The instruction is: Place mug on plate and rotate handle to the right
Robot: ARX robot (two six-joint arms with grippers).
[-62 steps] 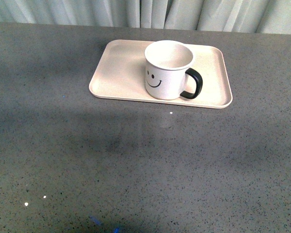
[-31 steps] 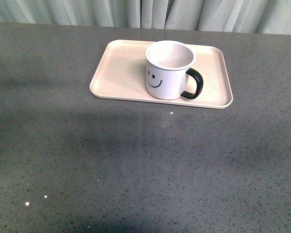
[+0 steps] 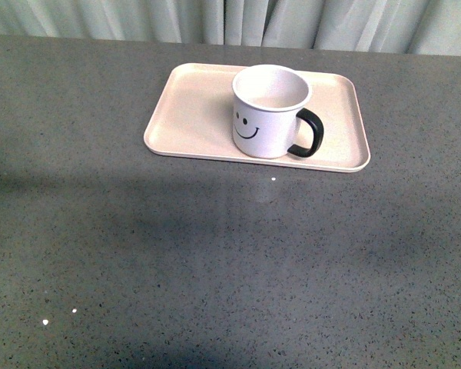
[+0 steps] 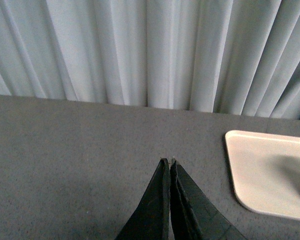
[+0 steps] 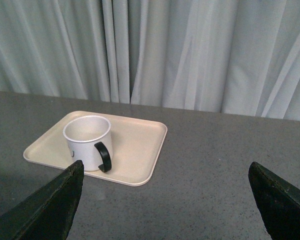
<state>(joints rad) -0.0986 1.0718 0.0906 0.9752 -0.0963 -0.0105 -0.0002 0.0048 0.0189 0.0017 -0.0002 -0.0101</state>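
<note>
The white mug (image 3: pixel 266 111) with a black smiley face stands upright on the pale pink plate (image 3: pixel 192 108), right of its middle. Its black handle (image 3: pixel 308 134) points right and slightly toward me. The mug (image 5: pixel 88 142), its handle (image 5: pixel 104 156) and the plate (image 5: pixel 140 145) also show in the right wrist view. Neither arm shows in the front view. My right gripper (image 5: pixel 166 172) is open and empty, well back from the plate. My left gripper (image 4: pixel 167 162) is shut and empty above the table, beside a corner of the plate (image 4: pixel 262 170).
The grey speckled table (image 3: pixel 215 254) spreads around the plate. Pale curtains (image 3: pixel 230 19) hang behind its far edge.
The view has shifted very slightly. Small blue specks at the bottom edge of the front view are gone. The mug and plate stand as before.
</note>
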